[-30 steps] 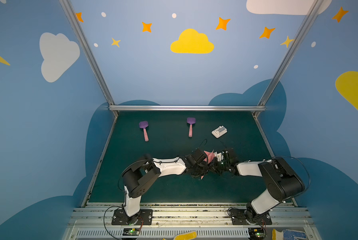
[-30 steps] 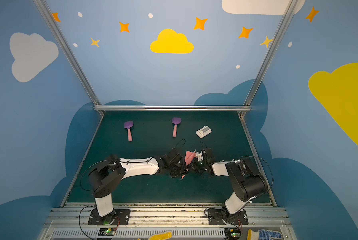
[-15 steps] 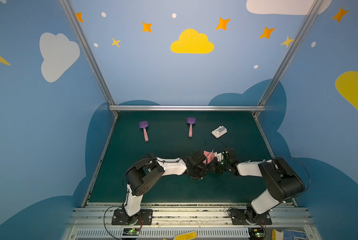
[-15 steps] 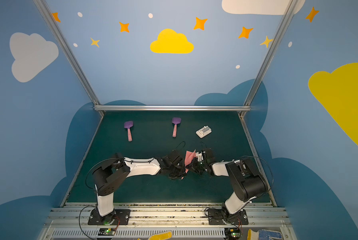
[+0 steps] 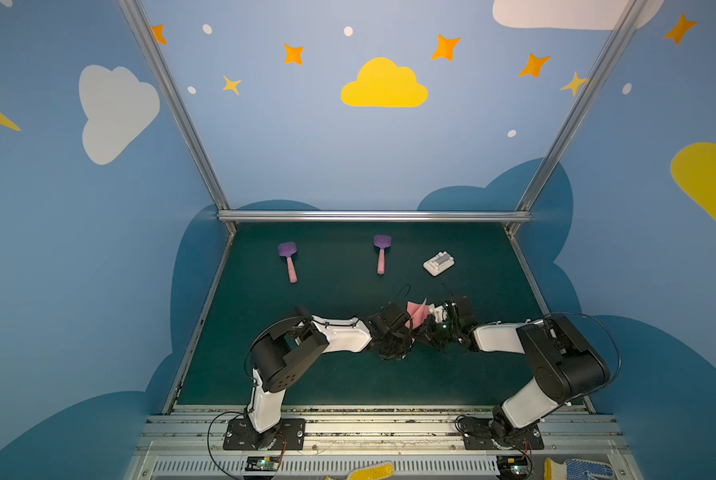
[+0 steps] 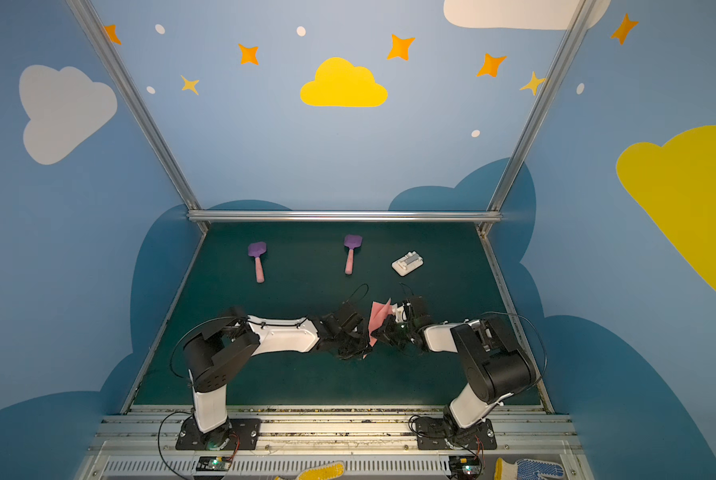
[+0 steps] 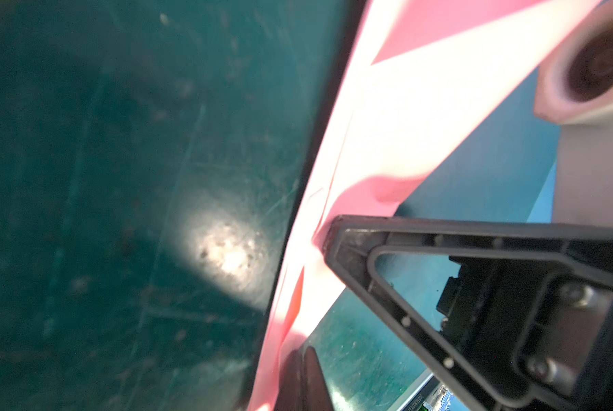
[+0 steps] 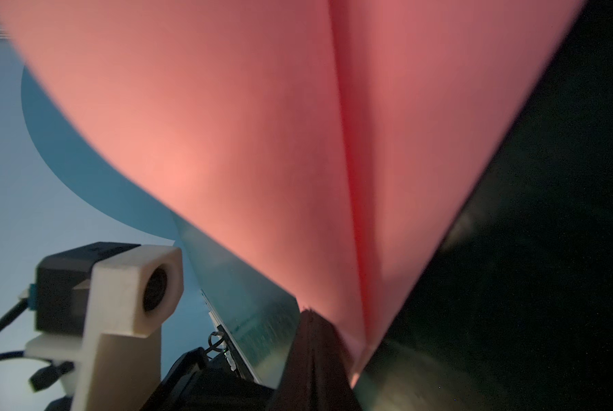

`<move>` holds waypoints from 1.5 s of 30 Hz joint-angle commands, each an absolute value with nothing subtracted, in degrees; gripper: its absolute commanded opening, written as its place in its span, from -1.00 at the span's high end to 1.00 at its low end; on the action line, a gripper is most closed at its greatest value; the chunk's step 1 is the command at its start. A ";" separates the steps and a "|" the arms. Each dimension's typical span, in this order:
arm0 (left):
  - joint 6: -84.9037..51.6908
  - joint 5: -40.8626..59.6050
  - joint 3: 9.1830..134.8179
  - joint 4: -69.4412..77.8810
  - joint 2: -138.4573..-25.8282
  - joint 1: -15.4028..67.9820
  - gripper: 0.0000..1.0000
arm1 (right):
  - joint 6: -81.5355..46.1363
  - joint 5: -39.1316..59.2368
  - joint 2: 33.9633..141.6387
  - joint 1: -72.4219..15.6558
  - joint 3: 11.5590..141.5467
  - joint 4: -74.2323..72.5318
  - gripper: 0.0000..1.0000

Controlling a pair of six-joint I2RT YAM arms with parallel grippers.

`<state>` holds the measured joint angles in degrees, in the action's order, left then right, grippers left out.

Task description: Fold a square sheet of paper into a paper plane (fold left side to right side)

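White-shelled arms (image 5: 339, 334) with bulky black joints (image 5: 564, 365), looping black cables (image 5: 209, 436), screwed black base plates (image 5: 294, 434)

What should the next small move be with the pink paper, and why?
Probably lower the paper plane flat onto the mat: the left hand and right hand are both shut on it, and it stands up between them with its folds spread.

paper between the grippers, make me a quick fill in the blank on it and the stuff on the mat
The folded paper is ___ in colour.
The left gripper and right gripper are both ___ on it.
Farther back lie ___ purple-headed spatulas.
In both top views the white block lies to the ___ of them.
Missing: pink; shut; two; right
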<state>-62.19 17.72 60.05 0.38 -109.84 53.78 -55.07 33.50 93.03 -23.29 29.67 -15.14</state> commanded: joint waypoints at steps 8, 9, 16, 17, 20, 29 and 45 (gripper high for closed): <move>-60.78 18.81 57.05 -0.36 -108.43 51.79 0.93 | -52.65 29.78 92.99 -23.18 30.85 -3.61 1.00; -60.66 18.95 56.75 0.35 -108.08 51.63 0.93 | -52.73 29.72 93.01 -23.13 30.92 -3.60 1.00; -60.56 21.12 58.01 4.84 -107.74 51.59 0.92 | -53.46 29.51 93.60 -23.20 30.19 -4.49 1.00; -60.56 21.40 58.42 4.96 -107.97 51.58 0.93 | -53.53 29.45 93.72 -23.20 30.13 -4.68 1.00; -60.64 21.57 59.18 5.38 -108.43 51.68 0.93 | -53.65 29.38 93.69 -23.18 29.93 -4.78 1.00; -60.61 21.81 59.98 4.23 -110.63 51.72 0.93 | -53.97 29.49 93.36 -23.29 29.80 -4.92 1.00; -58.48 22.00 59.24 -0.11 -112.06 51.34 0.93 | -47.81 30.59 83.34 -21.71 34.77 3.89 1.00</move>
